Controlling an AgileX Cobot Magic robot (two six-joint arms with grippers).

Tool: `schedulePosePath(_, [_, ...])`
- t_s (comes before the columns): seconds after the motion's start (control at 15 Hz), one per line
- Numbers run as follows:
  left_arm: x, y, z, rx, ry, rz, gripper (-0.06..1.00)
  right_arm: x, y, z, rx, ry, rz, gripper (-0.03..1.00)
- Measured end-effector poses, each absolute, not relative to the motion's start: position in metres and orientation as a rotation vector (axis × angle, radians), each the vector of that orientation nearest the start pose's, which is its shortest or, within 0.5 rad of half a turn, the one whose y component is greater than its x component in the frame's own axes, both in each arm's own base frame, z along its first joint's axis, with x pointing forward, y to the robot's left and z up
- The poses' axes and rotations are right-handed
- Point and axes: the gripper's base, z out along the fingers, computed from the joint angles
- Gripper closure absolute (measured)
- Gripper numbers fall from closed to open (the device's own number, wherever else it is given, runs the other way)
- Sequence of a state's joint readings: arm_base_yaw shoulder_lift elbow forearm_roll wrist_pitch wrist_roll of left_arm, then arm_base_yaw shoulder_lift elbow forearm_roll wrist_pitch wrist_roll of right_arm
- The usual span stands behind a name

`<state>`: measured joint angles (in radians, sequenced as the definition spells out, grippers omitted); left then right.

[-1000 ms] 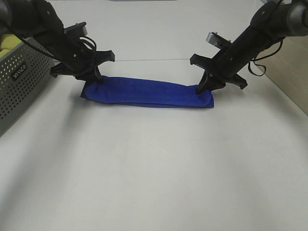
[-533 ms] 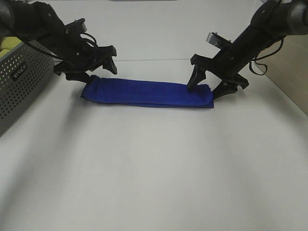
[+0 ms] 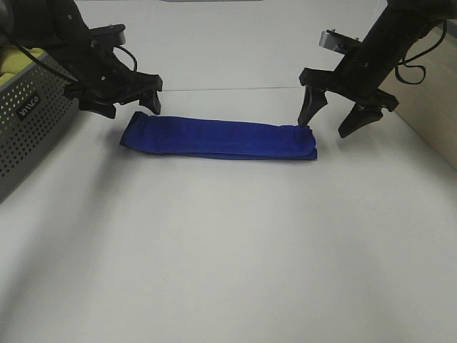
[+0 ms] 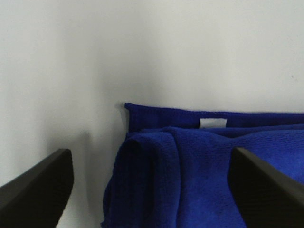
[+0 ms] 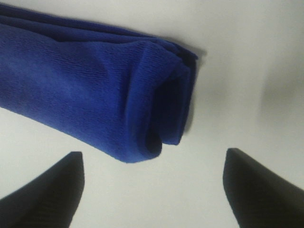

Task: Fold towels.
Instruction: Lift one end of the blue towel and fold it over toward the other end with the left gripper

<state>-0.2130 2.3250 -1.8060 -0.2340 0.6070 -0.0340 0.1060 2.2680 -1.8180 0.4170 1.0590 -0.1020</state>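
Observation:
The royal-blue towel [image 3: 218,139] lies on the white table [image 3: 228,250], folded into a long narrow strip running left to right. My left gripper [image 3: 127,108] is open and empty, raised just behind the strip's left end. My right gripper [image 3: 330,120] is open and empty, raised just behind and right of the strip's right end. The left wrist view shows the towel's layered end [image 4: 199,171] with its small white tag [image 4: 212,123] between the spread fingers [image 4: 35,190]. The right wrist view shows the rolled fold end [image 5: 85,85] between the spread fingers [image 5: 261,185].
A grey perforated basket [image 3: 28,121] stands at the left edge, with a yellow-green cloth [image 3: 11,64] inside. A wooden surface [image 3: 435,100] borders the table at the far right.
Both grippers were down on the towel's ends. They have opened, let go, and lifted up and back. The towel stays flat as a folded strip.

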Motion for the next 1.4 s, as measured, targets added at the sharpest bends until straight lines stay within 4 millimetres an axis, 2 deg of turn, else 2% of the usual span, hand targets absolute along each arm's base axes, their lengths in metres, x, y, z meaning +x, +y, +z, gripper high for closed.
schedulePosePath(0.2, [0.494,-0.119,0.122,0.023,2.626,-0.321,0.11,0.462,0.08,0.162,-0.052,2.952,0.54,0.21])
schedulePosePath(0.47, [0.495,-0.124,0.098,-0.014,2.655,-0.397,0.12,0.465,0.08,0.162,-0.047,2.93,0.526,0.21])
schedulePosePath(0.6, [0.496,-0.127,0.099,-0.005,2.639,-0.451,0.31,0.466,0.079,0.162,-0.042,2.914,0.521,0.21])
schedulePosePath(0.67, [0.496,-0.127,0.099,-0.006,2.635,-0.453,0.37,0.466,0.079,0.162,-0.041,2.911,0.52,0.21])
schedulePosePath(0.87, [0.497,-0.128,0.1,-0.013,2.62,-0.459,0.78,0.467,0.079,0.162,-0.041,2.91,0.52,0.21])
schedulePosePath(0.93, [0.497,-0.128,0.1,-0.01,2.62,-0.457,0.87,0.467,0.079,0.162,-0.041,2.909,0.52,0.21])
schedulePosePath(1.07, [0.497,-0.126,0.099,0.012,2.635,-0.439,0.87,0.467,0.079,0.162,-0.04,2.908,0.519,0.21])
schedulePosePath(1.2, [0.495,-0.119,0.108,0.058,2.65,-0.393,0.87,0.467,0.079,0.162,-0.04,2.908,0.519,0.21])
schedulePosePath(1.4, [0.495,-0.104,0.147,0.071,2.606,-0.304,0.87,0.467,0.08,0.163,-0.036,2.907,0.528,0.21])
